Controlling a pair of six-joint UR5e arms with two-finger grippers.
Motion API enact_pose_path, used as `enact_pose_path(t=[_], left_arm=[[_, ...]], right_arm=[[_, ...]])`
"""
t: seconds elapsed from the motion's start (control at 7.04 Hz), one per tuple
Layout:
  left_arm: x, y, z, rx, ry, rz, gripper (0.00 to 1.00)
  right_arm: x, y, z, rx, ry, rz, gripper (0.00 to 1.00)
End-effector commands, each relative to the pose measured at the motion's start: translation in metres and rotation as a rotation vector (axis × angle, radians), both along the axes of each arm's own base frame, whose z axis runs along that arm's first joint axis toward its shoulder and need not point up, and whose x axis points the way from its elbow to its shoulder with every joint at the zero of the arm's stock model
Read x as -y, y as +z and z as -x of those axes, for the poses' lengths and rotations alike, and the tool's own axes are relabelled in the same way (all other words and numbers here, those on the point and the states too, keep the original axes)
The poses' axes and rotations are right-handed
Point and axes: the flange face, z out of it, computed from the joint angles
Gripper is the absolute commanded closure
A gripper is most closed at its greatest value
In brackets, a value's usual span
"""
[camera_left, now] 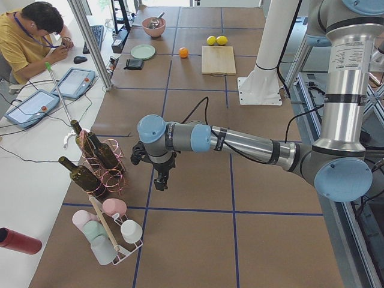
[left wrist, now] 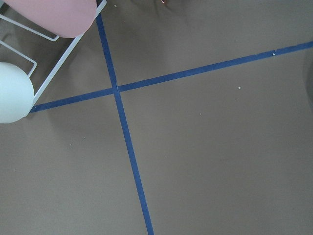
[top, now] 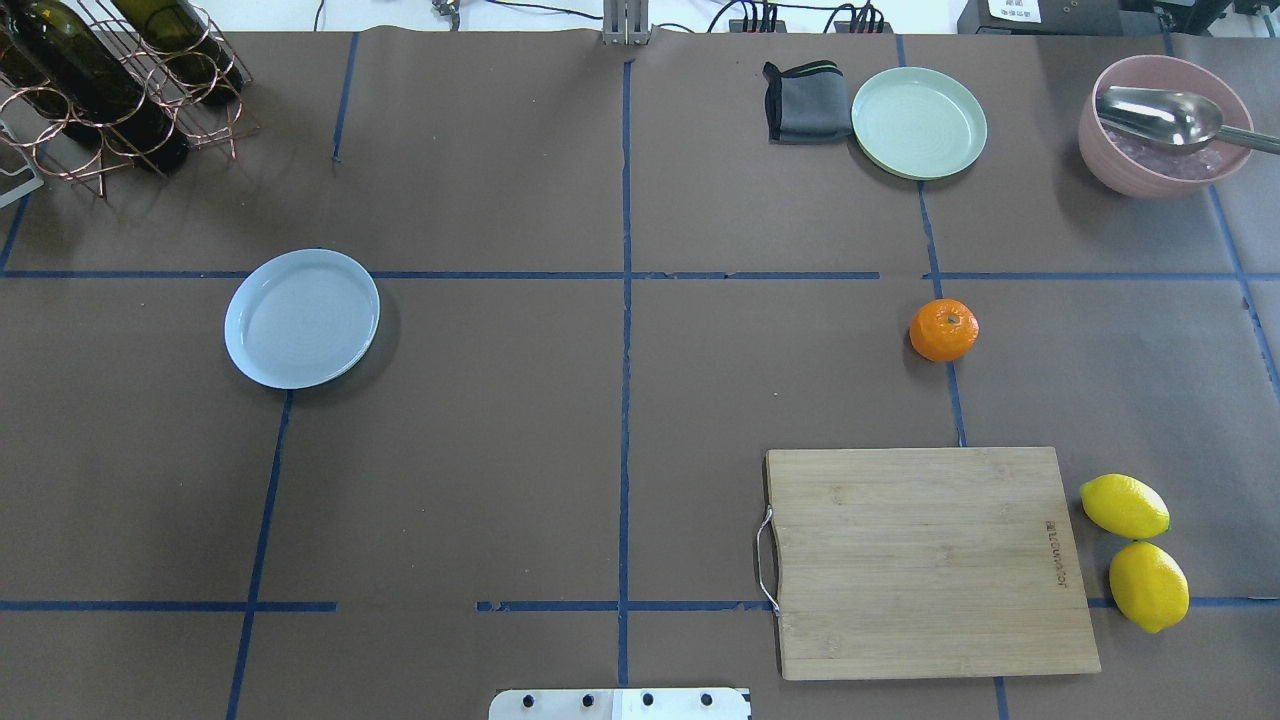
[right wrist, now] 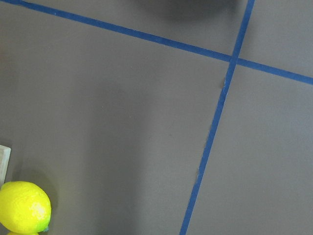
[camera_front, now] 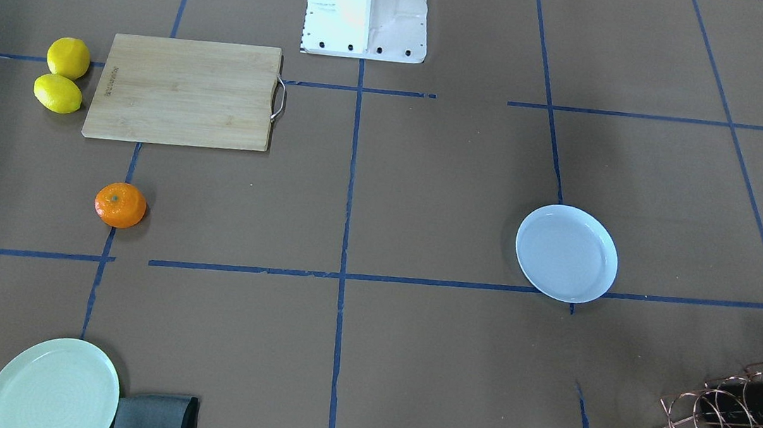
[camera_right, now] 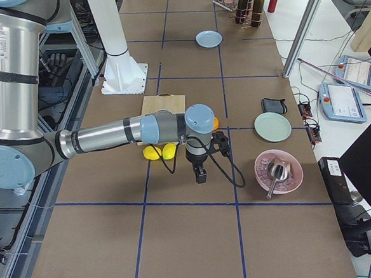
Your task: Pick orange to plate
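Note:
The orange [top: 943,330] sits on the brown table on the robot's right half, beyond the cutting board; it also shows as the orange [camera_front: 120,205] in the front view. The white plate [top: 301,318] lies empty on the left half, far from the fruit. My left gripper [camera_left: 161,183] hangs over bare table near the bottle rack, seen only in the left side view. My right gripper [camera_right: 201,175] hovers past the lemons, near the orange [camera_right: 215,121], which its wrist partly hides. Whether either gripper is open or shut I cannot tell.
A wooden cutting board [top: 925,560] lies near the robot base, with two lemons [top: 1135,550] beside it. At the far edge are a pale green plate [top: 919,122], grey cloth [top: 805,100] and pink bowl with spoon [top: 1160,125]. A bottle rack [top: 100,90] stands far left.

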Motion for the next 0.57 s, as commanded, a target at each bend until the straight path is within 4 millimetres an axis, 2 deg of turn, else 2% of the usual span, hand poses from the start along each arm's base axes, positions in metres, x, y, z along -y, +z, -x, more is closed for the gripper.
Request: enact_pose_path(t=[0.0,0.43], left_arm=[[0.002,-0.015,0.001,0.0,-0.001,-0.028,0.0],[0.013,-0.015,-0.002,0.018,0.006,-0.035,0.0]], right_arm=[[0.0,0.004,0.0,-0.001,0.0,0.006,0.0],[-0.002,0.005,0.0,-0.001,0.0,0.006,0.0]])
